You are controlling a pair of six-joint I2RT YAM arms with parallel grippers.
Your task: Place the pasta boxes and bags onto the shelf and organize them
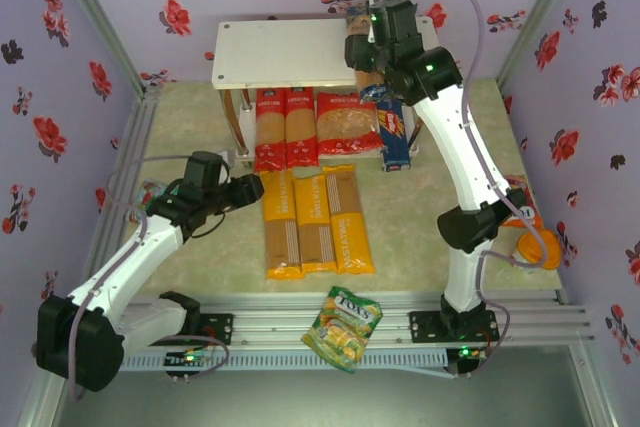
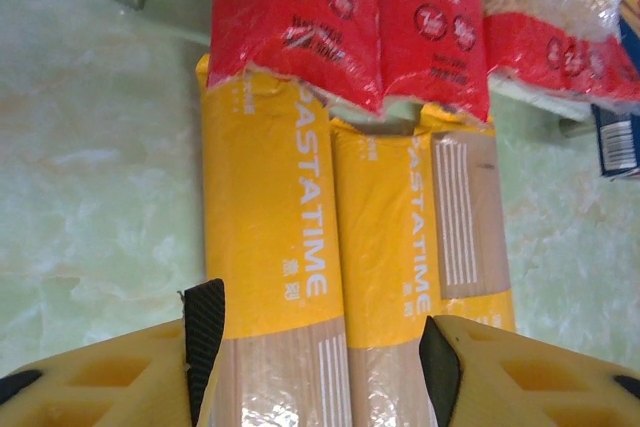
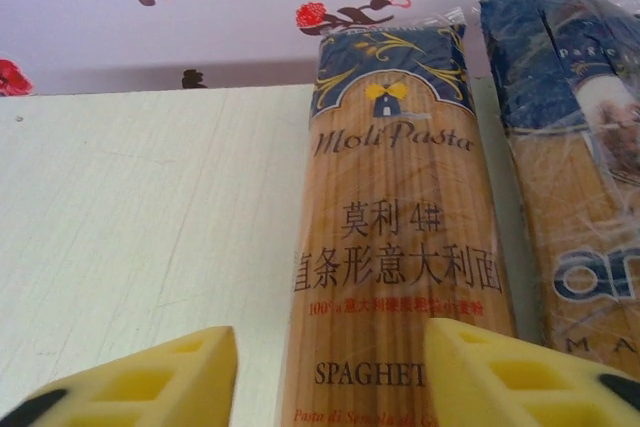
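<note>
Three yellow spaghetti bags point(image 1: 315, 222) lie side by side on the table. My left gripper point(image 1: 250, 190) hovers at their left end, open; in the left wrist view its jaws point(image 2: 320, 317) straddle two yellow bags point(image 2: 270, 217) without touching them. Behind, two red spaghetti bags point(image 1: 285, 127), a wider red bag point(image 1: 348, 125) and a dark-blue box point(image 1: 397, 137) rest on the shelf's lower board. My right gripper point(image 1: 365, 52) is over the shelf's top board point(image 1: 280, 52), open point(image 3: 330, 332) around a dark-blue spaghetti bag point(image 3: 395, 207) lying flat there, beside another dark-blue bag point(image 3: 580, 197).
A green-yellow snack bag point(image 1: 343, 325) lies on the aluminium rail point(image 1: 250, 322) at the near edge. An orange object point(image 1: 538, 239) sits by the right wall. The top board's left part point(image 3: 150, 207) is bare. Floral walls enclose the table.
</note>
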